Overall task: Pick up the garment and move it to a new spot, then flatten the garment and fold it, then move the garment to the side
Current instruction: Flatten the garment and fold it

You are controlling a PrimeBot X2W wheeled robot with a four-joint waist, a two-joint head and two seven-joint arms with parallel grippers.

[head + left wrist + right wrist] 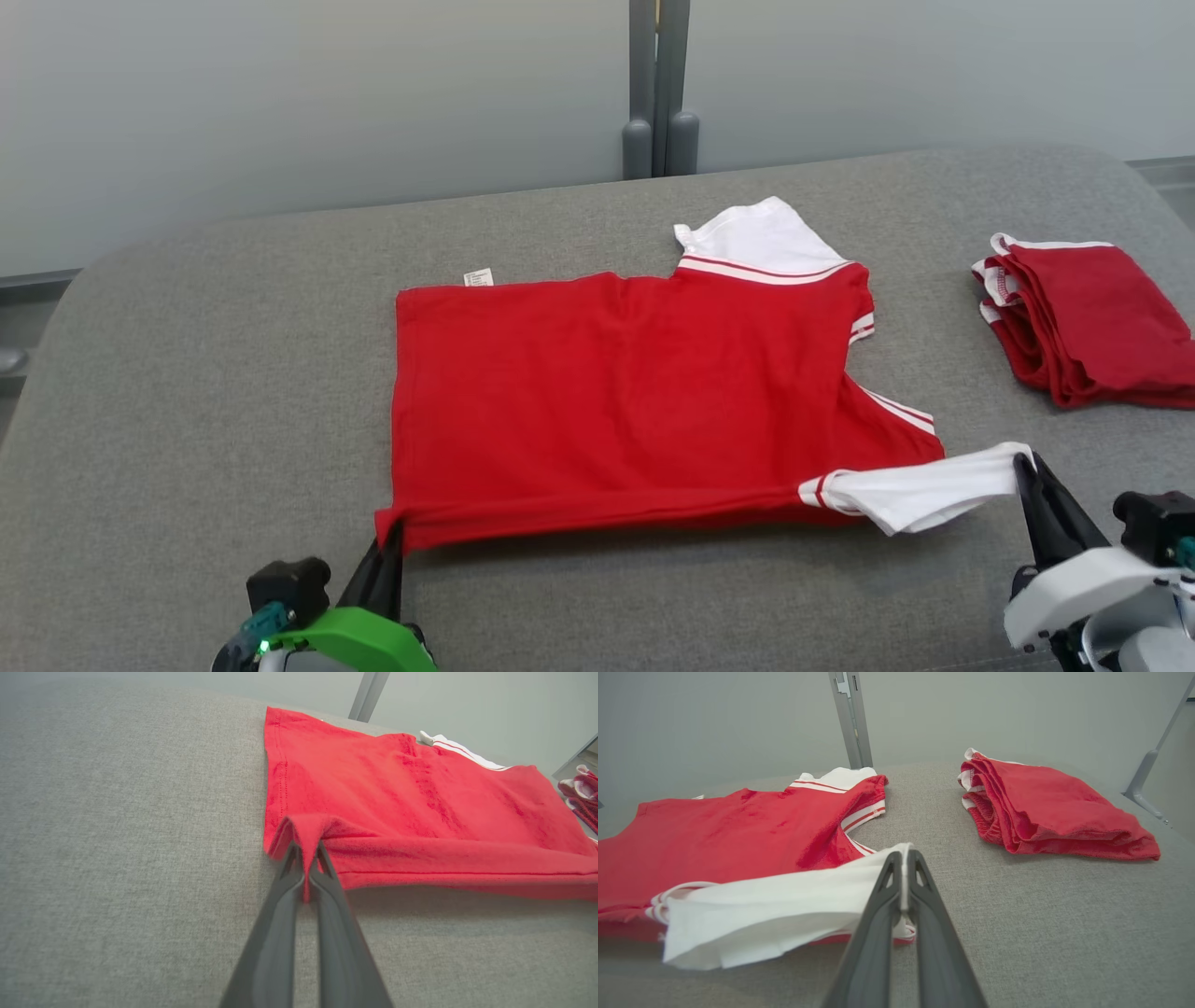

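Garment, small white label, print unreadable

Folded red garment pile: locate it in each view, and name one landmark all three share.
Head view: the folded red garment pile sits at the right edge, apart from the spread red shirt.
Left wrist view: the pile is a sliver at the far right edge, beyond the shirt.
Right wrist view: the pile lies upper right, right of the shirt.
Shared landmark: the grey upright post behind.
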